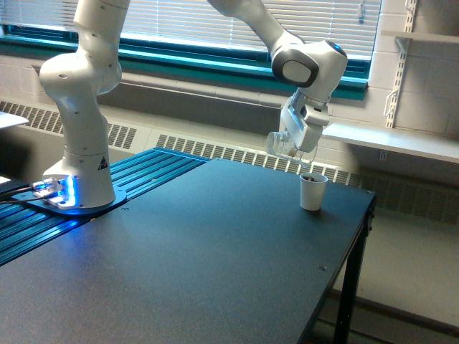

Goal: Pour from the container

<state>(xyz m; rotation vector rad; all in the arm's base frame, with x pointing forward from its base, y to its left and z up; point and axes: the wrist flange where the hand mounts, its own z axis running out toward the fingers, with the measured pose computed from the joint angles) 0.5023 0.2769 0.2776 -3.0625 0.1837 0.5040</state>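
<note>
My gripper [292, 145] is shut on the container [281, 145], a small clear cup that lies tilted on its side, with its base toward the exterior view's left. It hangs above and a little to the left of a white paper cup [313, 191]. That cup stands upright on the dark table [179, 265] near the far right corner, and its inside looks dark. I cannot make out any contents in the clear container, and no stream shows between the two cups.
The arm's white base [77, 172] stands on a blue ribbed platform [107, 208] at the exterior view's left. The table's right edge [344, 265] drops off just past the paper cup. A radiator and a window with blinds run along the back wall.
</note>
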